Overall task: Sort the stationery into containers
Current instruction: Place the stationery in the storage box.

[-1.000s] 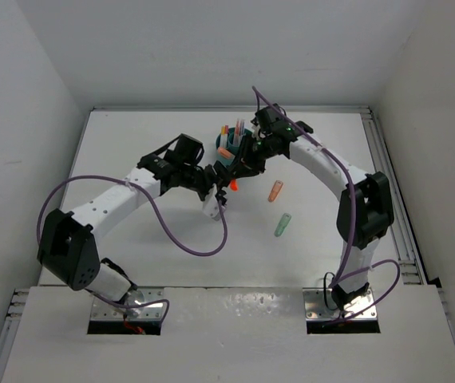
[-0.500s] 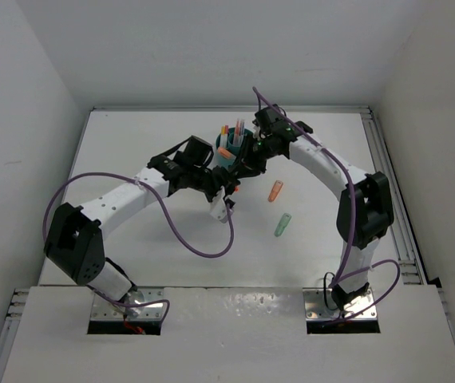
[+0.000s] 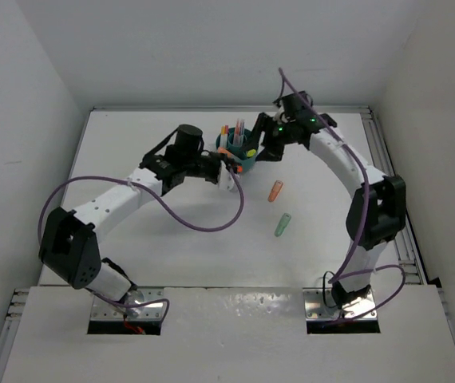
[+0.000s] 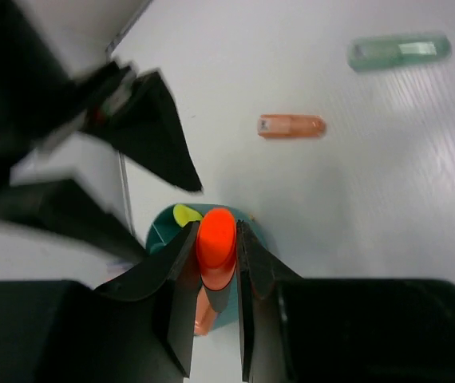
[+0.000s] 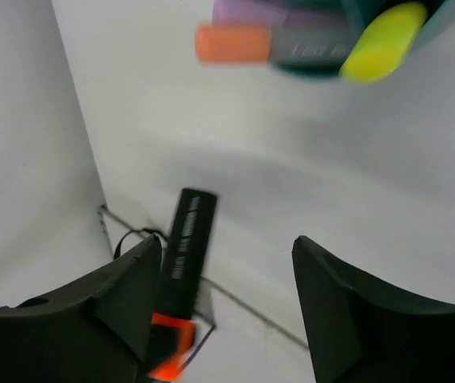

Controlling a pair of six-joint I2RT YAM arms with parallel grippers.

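Teal organiser cup [image 3: 242,162] sits toward the far middle of the white table [image 3: 132,152]. We see it already loaded. A thin pink pen [image 3: 239,127] and a thin orange pen [image 3: 225,130] stand upright in it, and a yellow marker cap [image 3: 251,152] pokes up on the right side. From the right wrist view, blurred, we also make out an orange cap [image 5: 231,42] and a grey barrel [image 5: 307,45] next to the yellow one. We can't tell which compartments any of these sit in.

Left gripper [image 4: 217,235] is clamped on an orange-capped marker [image 4: 215,254], cap pointing up between the fingers [image 4: 181,263]. It hangs right over the cup's near-left rim. We can't tell whether its lower end is inside the cup.

Right gripper [image 5: 227,243] is released, jaws spread wide with nothing between them. It sits just beside the cup on the right, and we see no contact with it.

Two pieces lie loose on the table to the near right of the cup. A stubby orange marker [image 3: 275,190] is the closer one. A stubby green marker [image 3: 282,224] lies further toward the arm bases. They're apart from each other and from both grippers.
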